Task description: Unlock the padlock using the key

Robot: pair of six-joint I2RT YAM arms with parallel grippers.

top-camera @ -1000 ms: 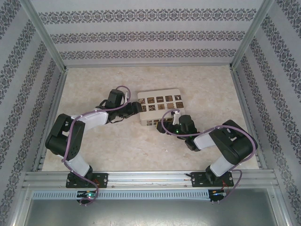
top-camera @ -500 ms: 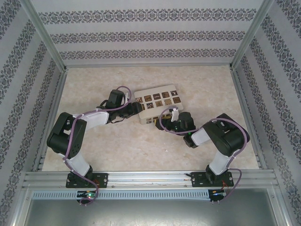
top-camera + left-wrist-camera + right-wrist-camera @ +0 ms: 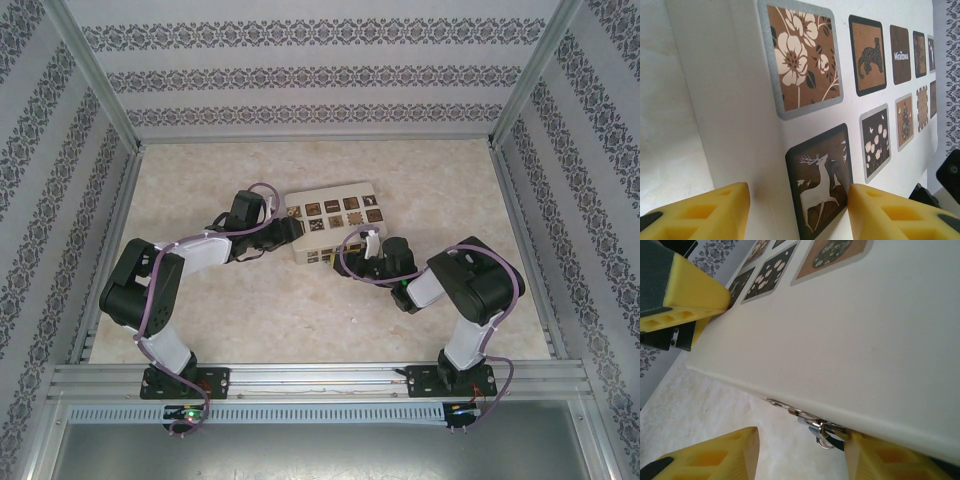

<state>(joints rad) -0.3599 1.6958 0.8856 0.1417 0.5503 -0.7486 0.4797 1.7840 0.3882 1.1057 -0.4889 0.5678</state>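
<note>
A white box with brown tiles (image 3: pixel 335 218) lies mid-table. At its near lower edge hangs a small metal cluster: a hasp, a ring and a pale bluish bit that looks like the padlock (image 3: pixel 816 426), partly hidden under the box edge. I cannot make out a key. My right gripper (image 3: pixel 802 456) is open, with the cluster close to its right finger (image 3: pixel 890 460). In the top view it sits at the box's near edge (image 3: pixel 366 248). My left gripper (image 3: pixel 797 215) is open astride the box's left corner (image 3: pixel 290 228), its right finger (image 3: pixel 900 215) against the deer tile.
The enclosure's patterned walls and metal frame (image 3: pixel 320 375) ring the beige table. The left gripper's yellow finger (image 3: pixel 690 290) shows at the far end of the box in the right wrist view. Open floor lies in front of the box.
The box has turned slightly counterclockwise and shifted back-left. The right arm has folded up and brought its gripper closer to the box's near edge. The left arm has barely moved.
</note>
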